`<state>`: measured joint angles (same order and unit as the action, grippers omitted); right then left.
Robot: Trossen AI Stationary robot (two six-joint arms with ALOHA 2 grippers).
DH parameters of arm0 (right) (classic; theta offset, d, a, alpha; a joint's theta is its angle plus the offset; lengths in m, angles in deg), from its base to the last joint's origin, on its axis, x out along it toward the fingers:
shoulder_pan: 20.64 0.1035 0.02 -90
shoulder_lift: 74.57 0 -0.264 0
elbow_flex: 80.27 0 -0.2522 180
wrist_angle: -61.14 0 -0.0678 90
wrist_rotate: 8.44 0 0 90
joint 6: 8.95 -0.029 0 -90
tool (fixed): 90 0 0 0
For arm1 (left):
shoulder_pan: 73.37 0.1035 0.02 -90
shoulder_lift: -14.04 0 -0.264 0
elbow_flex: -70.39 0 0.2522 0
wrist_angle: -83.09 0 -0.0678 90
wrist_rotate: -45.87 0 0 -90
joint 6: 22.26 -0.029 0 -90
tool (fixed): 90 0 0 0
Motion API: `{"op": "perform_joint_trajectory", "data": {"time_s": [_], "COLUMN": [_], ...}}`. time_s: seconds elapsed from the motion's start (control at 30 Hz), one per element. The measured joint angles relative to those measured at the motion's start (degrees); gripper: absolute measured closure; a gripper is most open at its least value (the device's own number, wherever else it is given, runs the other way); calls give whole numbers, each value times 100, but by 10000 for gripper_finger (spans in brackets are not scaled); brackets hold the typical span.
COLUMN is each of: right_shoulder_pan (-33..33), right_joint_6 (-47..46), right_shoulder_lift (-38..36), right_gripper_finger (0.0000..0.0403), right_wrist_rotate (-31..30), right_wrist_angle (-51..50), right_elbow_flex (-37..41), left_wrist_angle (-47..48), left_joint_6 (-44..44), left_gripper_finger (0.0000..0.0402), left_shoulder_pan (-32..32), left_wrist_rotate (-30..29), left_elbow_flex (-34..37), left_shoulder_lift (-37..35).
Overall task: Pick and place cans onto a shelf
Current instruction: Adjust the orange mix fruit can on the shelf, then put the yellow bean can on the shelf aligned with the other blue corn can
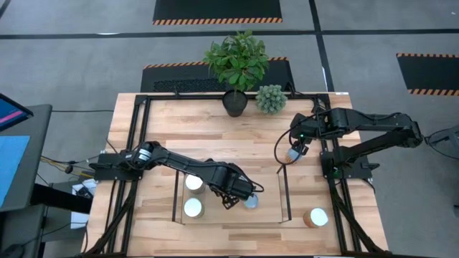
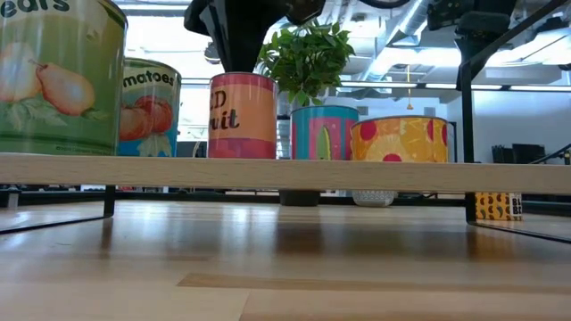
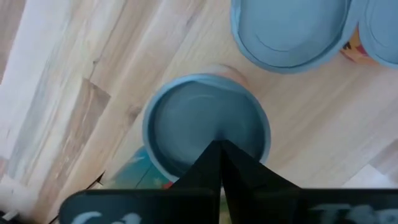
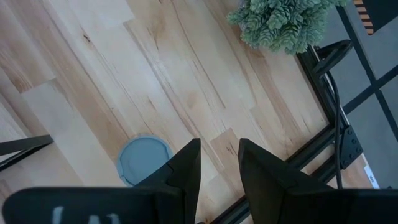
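The shelf [image 1: 267, 179] is a low light-wood board with dark wire ends; its front edge shows in the low view [image 2: 285, 172]. Several cans stand on it, among them a pears can [image 2: 53, 76], a tomatoes can [image 2: 147, 107], a teal can [image 2: 323, 132] and a yellow can [image 2: 401, 138]. My left gripper [image 1: 238, 196] is shut over the top of a pink-orange can [image 2: 241, 116], which also shows in the left wrist view [image 3: 205, 124]. My right gripper [image 4: 219, 155] is open above the table, with a blue-topped can [image 4: 143, 160] standing beside one finger, not between the two. My left gripper points down with its shut fingertips [image 3: 217, 155] over the round top [image 3: 193, 118] of the pink-orange can, near its rim. I cannot tell whether they touch it. The can stands upright on the shelf.
A tan can with a white top [image 1: 315, 217] stands on the table to the right of the shelf. A dark plant pot [image 1: 234, 102] and a small pale-green plant [image 1: 271, 98] stand at the far edge. Black frame rails [image 1: 331, 179] run along both table sides.
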<state>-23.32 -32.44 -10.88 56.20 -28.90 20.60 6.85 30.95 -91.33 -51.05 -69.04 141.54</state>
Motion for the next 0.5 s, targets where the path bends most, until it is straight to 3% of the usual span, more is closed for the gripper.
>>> {"op": "perform_joint_trajectory", "data": {"time_s": [0.37, 0.5], "right_shoulder_pan": [1, 0], "right_joint_6": [1, 0], "right_shoulder_lift": [0, 1], "right_gripper_finger": [272, 272], "right_wrist_rotate": [0, 0], "right_wrist_angle": [1, 0], "right_elbow_flex": [0, 0], "left_wrist_angle": [2, 3], "left_joint_6": [100, 104], "left_gripper_finger": [401, 401], "left_shoulder_pan": [-47, -80], "left_wrist_rotate": [108, -154], "left_elbow_flex": [-132, -494], "left_shoulder_lift": [2, 2]}}
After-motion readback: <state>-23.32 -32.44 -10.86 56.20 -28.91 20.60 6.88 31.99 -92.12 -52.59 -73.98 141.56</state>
